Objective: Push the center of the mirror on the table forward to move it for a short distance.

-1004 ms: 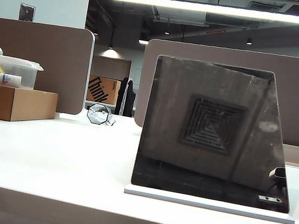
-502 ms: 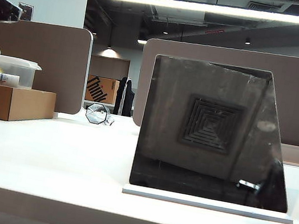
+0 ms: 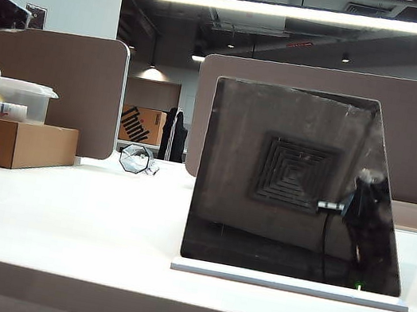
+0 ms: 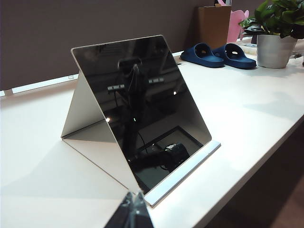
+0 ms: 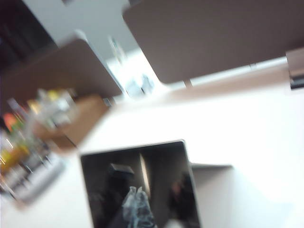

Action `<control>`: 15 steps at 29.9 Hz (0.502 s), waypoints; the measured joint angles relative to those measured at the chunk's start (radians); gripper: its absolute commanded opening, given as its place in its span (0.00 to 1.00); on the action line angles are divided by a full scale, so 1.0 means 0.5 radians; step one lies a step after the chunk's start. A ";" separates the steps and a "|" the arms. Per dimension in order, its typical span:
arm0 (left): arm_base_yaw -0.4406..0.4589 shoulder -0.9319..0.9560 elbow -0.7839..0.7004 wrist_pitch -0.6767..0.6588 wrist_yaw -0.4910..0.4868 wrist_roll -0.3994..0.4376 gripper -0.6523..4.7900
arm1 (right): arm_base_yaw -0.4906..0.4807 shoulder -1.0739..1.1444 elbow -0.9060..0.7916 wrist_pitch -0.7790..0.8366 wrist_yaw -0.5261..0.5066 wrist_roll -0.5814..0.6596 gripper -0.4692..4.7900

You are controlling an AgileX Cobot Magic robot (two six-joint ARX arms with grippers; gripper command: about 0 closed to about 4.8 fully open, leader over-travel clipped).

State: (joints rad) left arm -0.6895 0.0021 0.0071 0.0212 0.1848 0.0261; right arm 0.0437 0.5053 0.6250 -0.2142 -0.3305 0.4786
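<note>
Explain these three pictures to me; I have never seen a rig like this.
It is a two-armed robot. One picture comes from a camera facing the table; two come from cameras on the arms' wrists. On the white table stands a dark frameless mirror on a thin white base. A brown cardboard box sits at the left. The left gripper shows only a tip, well away from the mirror; the right gripper is blurred above the mirror. Nothing appears held.

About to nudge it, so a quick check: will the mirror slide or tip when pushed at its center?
The mirror leans back on a flat white base with a rear prop, so a center push will probably slide it across the smooth table, not topple it. The thin panel looks light but probably fragile. The left gripper hovers well away from the mirror; the right gripper is blurred.
</note>
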 measured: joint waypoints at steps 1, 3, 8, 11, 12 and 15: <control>0.000 0.000 0.000 0.000 0.000 0.000 0.11 | 0.000 0.119 0.075 -0.064 -0.009 -0.063 0.07; 0.000 0.001 0.000 -0.001 0.004 0.000 0.11 | 0.002 0.336 0.182 -0.231 -0.043 -0.124 0.07; -0.001 0.002 0.001 -0.001 0.008 0.000 0.11 | 0.304 0.764 0.403 -0.362 -0.017 -0.237 0.07; 0.000 0.002 0.000 -0.001 0.008 0.000 0.11 | 0.627 0.952 0.489 -0.328 0.179 -0.301 0.07; 0.000 0.002 0.001 0.001 0.008 0.000 0.11 | 0.743 1.020 0.502 -0.301 0.286 -0.315 0.07; 0.000 0.002 0.000 0.000 0.011 0.000 0.11 | 0.973 1.162 0.497 -0.274 0.555 -0.322 0.07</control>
State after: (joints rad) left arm -0.6895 0.0029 0.0071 0.0212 0.1905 0.0261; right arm 0.5301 1.0863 0.8738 -0.3511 -0.0532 0.3176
